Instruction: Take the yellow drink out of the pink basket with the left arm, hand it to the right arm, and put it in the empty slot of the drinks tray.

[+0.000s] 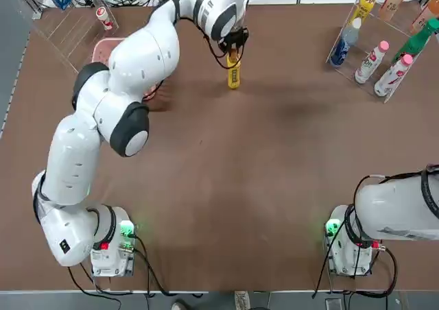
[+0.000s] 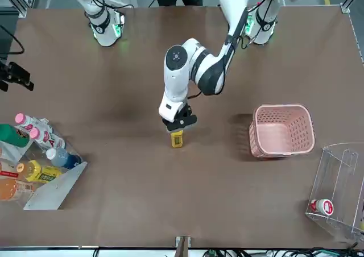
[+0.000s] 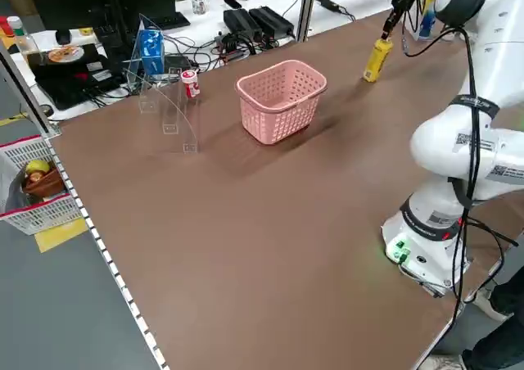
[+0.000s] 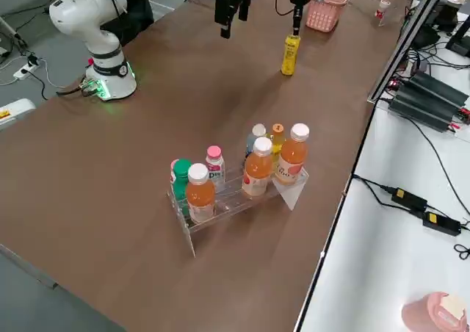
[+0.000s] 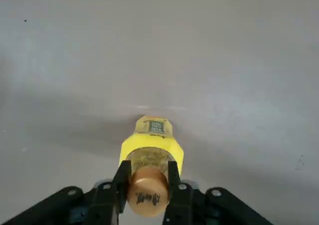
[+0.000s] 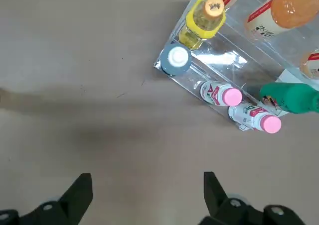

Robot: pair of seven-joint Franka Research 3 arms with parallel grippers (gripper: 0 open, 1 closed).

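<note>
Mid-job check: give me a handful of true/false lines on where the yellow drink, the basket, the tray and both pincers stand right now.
1. The left pincer is shut on the yellow drink's cap. True.
2. The yellow drink lies inside the pink basket. False: it is out of the basket, upright over the open table beside it.
3. The right pincer is open and holds nothing. True.
4. The right pincer grips the drink together with the left. False: it hangs apart, above the table near the drinks tray.
5. The basket is tipped on its side. False: it stands upright.
</note>
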